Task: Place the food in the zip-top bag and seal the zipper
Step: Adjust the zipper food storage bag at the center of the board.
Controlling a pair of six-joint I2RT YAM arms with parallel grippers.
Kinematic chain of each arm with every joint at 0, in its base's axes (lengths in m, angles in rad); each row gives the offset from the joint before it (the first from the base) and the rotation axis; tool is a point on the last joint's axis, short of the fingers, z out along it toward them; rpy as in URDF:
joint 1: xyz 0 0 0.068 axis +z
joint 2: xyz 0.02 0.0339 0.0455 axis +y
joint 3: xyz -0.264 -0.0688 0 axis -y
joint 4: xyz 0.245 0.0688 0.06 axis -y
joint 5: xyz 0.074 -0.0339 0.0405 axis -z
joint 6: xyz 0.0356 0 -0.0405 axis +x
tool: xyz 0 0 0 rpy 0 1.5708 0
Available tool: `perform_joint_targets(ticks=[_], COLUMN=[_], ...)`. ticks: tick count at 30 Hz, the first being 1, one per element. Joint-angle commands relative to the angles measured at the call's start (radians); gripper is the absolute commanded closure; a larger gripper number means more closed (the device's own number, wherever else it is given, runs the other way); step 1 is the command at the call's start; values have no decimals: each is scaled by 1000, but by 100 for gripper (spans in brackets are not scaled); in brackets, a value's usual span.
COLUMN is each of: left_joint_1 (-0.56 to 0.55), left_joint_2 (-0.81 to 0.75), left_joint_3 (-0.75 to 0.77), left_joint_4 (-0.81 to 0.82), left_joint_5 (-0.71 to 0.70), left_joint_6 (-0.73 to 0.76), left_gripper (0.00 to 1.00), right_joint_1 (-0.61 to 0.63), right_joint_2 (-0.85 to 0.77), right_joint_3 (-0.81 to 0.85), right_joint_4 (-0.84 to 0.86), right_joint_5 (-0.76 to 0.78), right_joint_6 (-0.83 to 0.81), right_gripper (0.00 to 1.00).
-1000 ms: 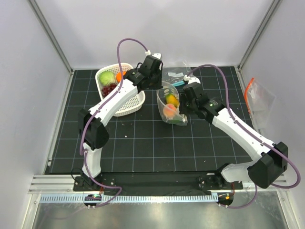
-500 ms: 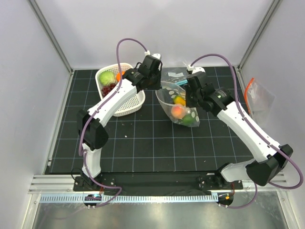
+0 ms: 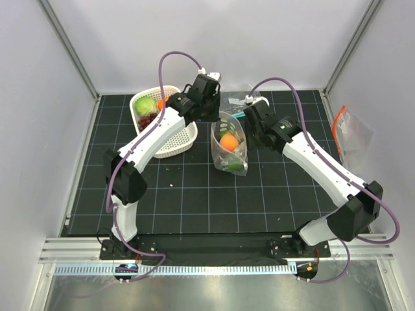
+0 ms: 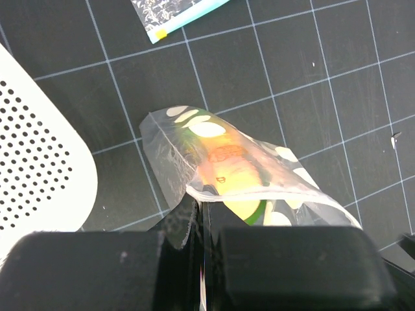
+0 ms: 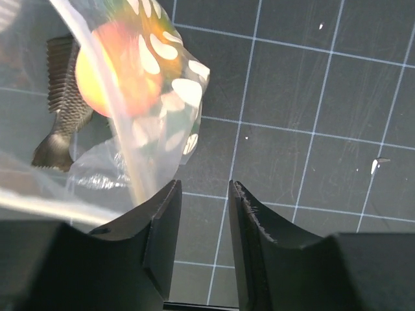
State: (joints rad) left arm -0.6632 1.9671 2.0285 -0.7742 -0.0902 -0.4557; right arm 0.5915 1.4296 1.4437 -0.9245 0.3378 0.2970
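Top external, item one: zip-top bag point(image 3: 229, 154), held upright between both arms, orange fruit point(image 3: 227, 142) and a green piece point(image 3: 233, 166) inside. Left claw point(image 4: 198, 208): clamped on the bag's mouth edge. Right claw point(image 5: 204, 194): jaws narrowly apart, nothing between them, bag just beside. White basket point(image 3: 187, 138): more food point(image 3: 146, 105). I'd hold the left pinch firm, take the opposite lip with the right, and seal only once the basket is emptied.

No legible text, label, brand, number or sign in any view. On the bag point(image 4: 170, 150), only printed white ovals, no lettering. On the orange food point(image 4: 227, 165) inside, faint reddish marks, too blurred to read.
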Motion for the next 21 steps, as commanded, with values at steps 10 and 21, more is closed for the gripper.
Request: perform_joint_targets(ticks=[10, 21], left_joint_1=[4, 2], left_joint_2=[-43, -63], left_joint_3=[7, -4], left_joint_4=[33, 38], left_joint_5=[7, 3], left_joint_6=[40, 34], left_gripper=[100, 100], right_joint_1=[-2, 1], right_joint_2=[-41, -48], right_joint_3=[20, -6], right_joint_4=[141, 208], right_joint_5=[-46, -120], right_joint_6=[-51, -71], right_gripper=[45, 43])
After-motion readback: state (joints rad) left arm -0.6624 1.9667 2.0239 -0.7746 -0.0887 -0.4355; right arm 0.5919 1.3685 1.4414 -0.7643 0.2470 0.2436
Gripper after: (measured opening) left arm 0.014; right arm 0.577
